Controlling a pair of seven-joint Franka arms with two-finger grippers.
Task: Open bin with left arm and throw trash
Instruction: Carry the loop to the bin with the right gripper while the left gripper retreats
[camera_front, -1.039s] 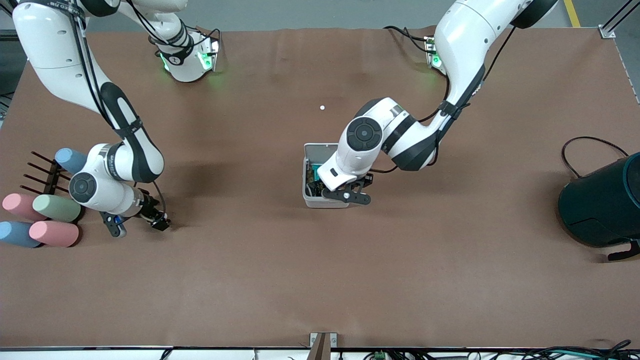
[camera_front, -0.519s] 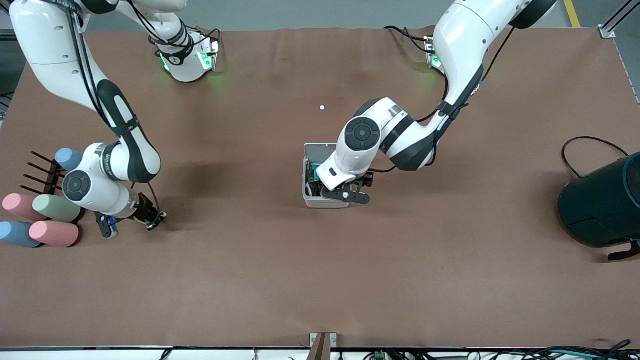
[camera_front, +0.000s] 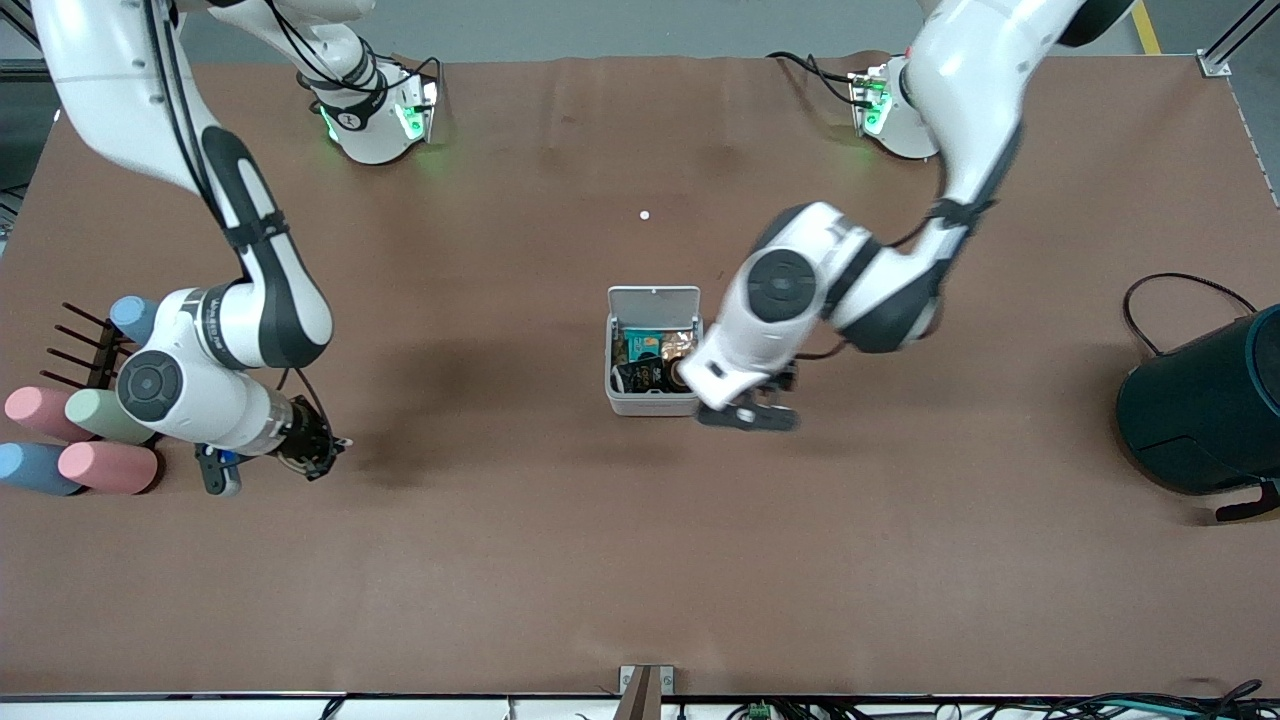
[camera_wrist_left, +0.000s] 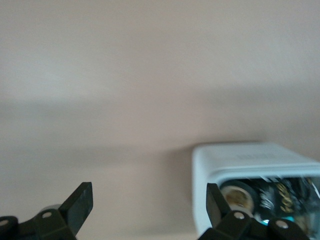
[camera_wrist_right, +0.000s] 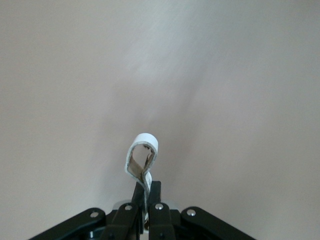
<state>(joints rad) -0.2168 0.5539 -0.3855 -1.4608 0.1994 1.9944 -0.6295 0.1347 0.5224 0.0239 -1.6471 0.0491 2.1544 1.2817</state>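
The white bin (camera_front: 650, 403) stands mid-table with its lid (camera_front: 655, 299) swung up and open. Inside lie a black packet (camera_front: 634, 376), a dark tape roll (camera_front: 677, 373) and other wrappers. My left gripper (camera_front: 748, 416) is open and empty, raised beside the bin toward the left arm's end. The left wrist view shows the bin (camera_wrist_left: 250, 160), the tape roll (camera_wrist_left: 235, 195) and my open left gripper (camera_wrist_left: 148, 200). My right gripper (camera_front: 318, 452) hangs low over the table beside the cups, shut on the white figure-eight loop (camera_wrist_right: 142, 155). It also shows in the right wrist view (camera_wrist_right: 148, 194).
Pastel cups (camera_front: 100, 440) and a dark rack (camera_front: 90, 350) lie at the right arm's end. A big dark teal container (camera_front: 1200, 400) with a black cable (camera_front: 1180, 285) sits at the left arm's end. A small white dot (camera_front: 644, 215) lies farther from the camera than the bin.
My left gripper has drawn off the bin toward the left arm's end, uncovering the open bin. My right gripper, holding the loop, has shifted slightly beside the cups.
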